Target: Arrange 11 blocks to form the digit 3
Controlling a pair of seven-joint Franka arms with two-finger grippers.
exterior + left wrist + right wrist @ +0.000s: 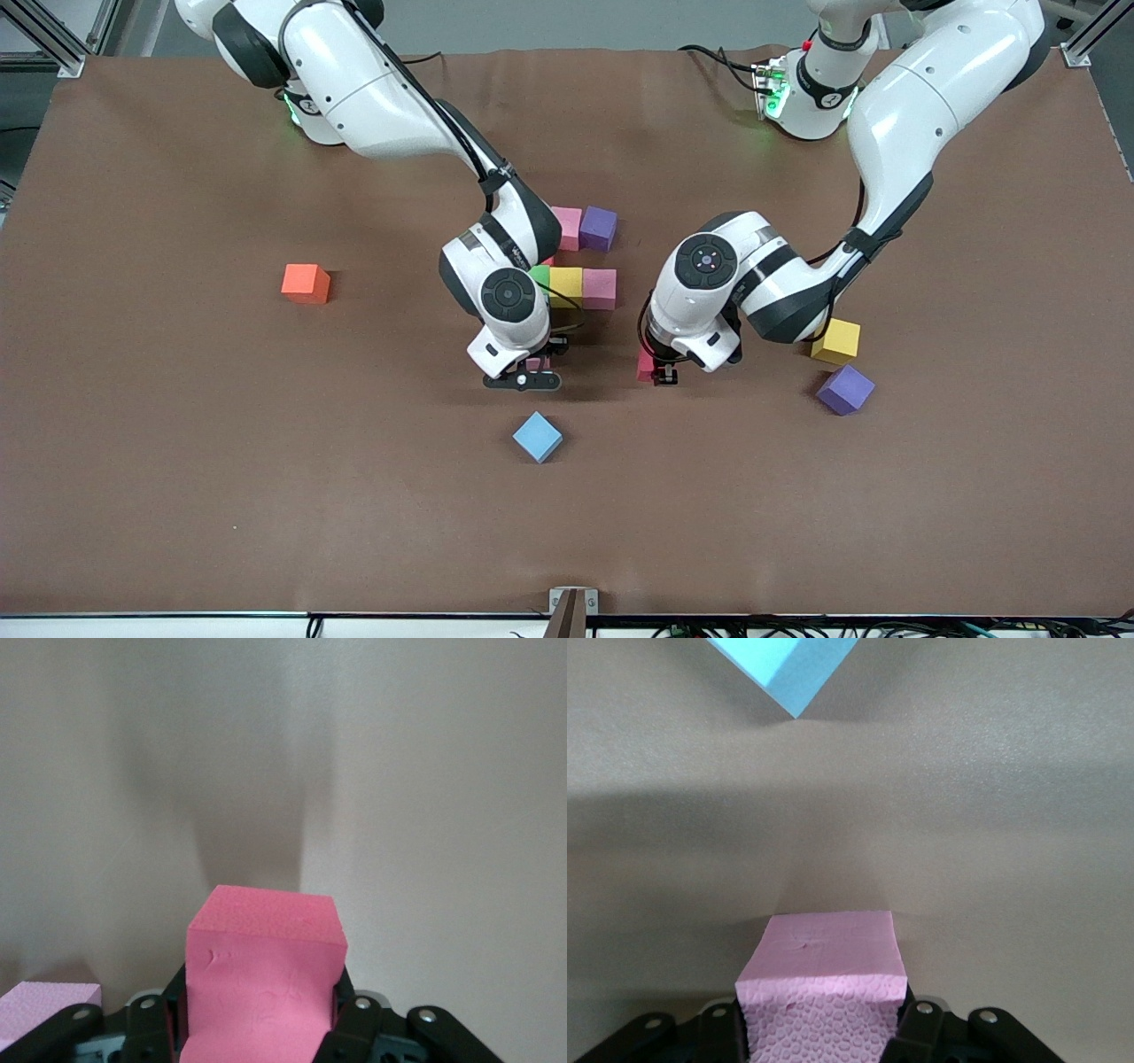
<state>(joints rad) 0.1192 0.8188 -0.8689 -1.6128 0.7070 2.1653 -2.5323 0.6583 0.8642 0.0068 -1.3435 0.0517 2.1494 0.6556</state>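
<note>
My left gripper (663, 370) is shut on a bright pink block (646, 363), low over the table's middle; the left wrist view shows that bright pink block (264, 979) squeezed between the jaws of the left gripper (264, 1019). My right gripper (524, 370) is shut on a pink block (824, 988) beside it, over bare cloth. A blue block (538, 437) lies nearer the front camera than the right gripper. Farther off sit a pink block (567, 228), a purple block (598, 228), a green block (540, 275), a yellow block (565, 285) and another pink block (599, 288), partly hidden by the right arm.
An orange cube (306, 283) sits alone toward the right arm's end. A yellow cube (836, 341) and a purple cube (845, 389) lie toward the left arm's end. A pale pink block (44, 1010) shows at the left wrist view's edge.
</note>
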